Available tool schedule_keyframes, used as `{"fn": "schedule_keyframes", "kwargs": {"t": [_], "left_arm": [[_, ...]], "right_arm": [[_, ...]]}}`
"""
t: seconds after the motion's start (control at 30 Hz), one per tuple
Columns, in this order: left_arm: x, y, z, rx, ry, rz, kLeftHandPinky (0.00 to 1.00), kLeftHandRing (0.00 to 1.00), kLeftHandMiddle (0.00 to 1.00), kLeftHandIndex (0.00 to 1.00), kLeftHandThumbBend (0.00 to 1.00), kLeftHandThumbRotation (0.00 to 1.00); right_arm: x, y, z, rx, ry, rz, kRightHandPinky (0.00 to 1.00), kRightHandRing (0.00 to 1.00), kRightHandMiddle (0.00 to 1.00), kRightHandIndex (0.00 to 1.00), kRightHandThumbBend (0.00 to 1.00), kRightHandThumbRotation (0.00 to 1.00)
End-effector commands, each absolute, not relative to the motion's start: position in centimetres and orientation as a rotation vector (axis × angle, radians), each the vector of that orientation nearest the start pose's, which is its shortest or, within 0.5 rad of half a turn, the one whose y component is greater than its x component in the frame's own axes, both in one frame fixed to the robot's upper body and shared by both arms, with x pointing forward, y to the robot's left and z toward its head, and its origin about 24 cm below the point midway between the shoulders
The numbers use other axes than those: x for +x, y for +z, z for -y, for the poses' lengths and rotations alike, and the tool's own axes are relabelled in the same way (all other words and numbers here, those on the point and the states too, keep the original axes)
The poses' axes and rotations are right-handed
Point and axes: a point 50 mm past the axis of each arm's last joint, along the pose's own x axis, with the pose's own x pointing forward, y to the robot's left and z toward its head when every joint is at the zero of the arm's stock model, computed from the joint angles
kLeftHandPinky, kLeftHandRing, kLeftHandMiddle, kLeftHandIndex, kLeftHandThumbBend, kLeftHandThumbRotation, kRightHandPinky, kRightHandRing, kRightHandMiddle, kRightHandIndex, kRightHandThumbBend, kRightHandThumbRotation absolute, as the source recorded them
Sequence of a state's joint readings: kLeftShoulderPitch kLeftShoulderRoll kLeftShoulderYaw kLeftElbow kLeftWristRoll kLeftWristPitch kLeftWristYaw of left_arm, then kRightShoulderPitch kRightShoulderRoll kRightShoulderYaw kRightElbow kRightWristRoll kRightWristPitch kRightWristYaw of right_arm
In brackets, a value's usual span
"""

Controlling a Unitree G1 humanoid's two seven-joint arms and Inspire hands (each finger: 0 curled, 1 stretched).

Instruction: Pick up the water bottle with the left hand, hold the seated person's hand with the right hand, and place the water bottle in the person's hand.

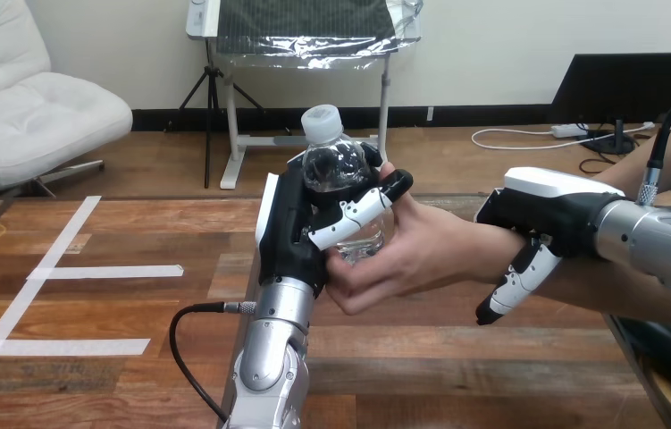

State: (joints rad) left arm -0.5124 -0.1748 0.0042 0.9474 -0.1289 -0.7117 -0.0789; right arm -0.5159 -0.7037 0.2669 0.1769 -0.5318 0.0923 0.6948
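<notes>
Firmly wraps the fingers (354,213) of the left hand (291,232) round the middle of the water bottle (336,165). Holds that bottle upright, white cap (321,121) on top, lifted clear of the wooden table (117,357). Meets the person's hand (421,255) right there: reaching in from the right, palm turned to the bottle, touching both the bottle and the curled fingers. Hooks the right hand (550,210) over the person's wrist (482,243), with its fingers (515,281) bent down across the wrist's near side. Rises from the bottom edge on the left silver forearm (269,366); enters from the right edge on the right forearm (662,241).
</notes>
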Motion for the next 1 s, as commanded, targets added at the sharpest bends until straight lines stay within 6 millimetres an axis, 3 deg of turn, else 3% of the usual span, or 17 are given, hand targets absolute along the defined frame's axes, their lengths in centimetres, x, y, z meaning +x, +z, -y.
{"fn": "schedule_keyframes", "kwargs": {"t": [0.0,0.97], "left_arm": [[31.74,7.86,-0.81,-0.371,-0.322,0.352,0.31,0.36,0.4,0.43,0.72,0.0],[31.09,7.67,0.13,-0.371,-0.376,0.349,0.3,0.35,0.4,0.42,0.73,0.0]], "right_arm": [[33.67,15.81,20.43,-1.333,0.536,-0.149,0.28,0.36,0.44,0.44,0.9,0.16],[33.53,15.56,20.91,-1.325,0.536,-0.158,0.26,0.34,0.42,0.43,0.88,0.15]]}}
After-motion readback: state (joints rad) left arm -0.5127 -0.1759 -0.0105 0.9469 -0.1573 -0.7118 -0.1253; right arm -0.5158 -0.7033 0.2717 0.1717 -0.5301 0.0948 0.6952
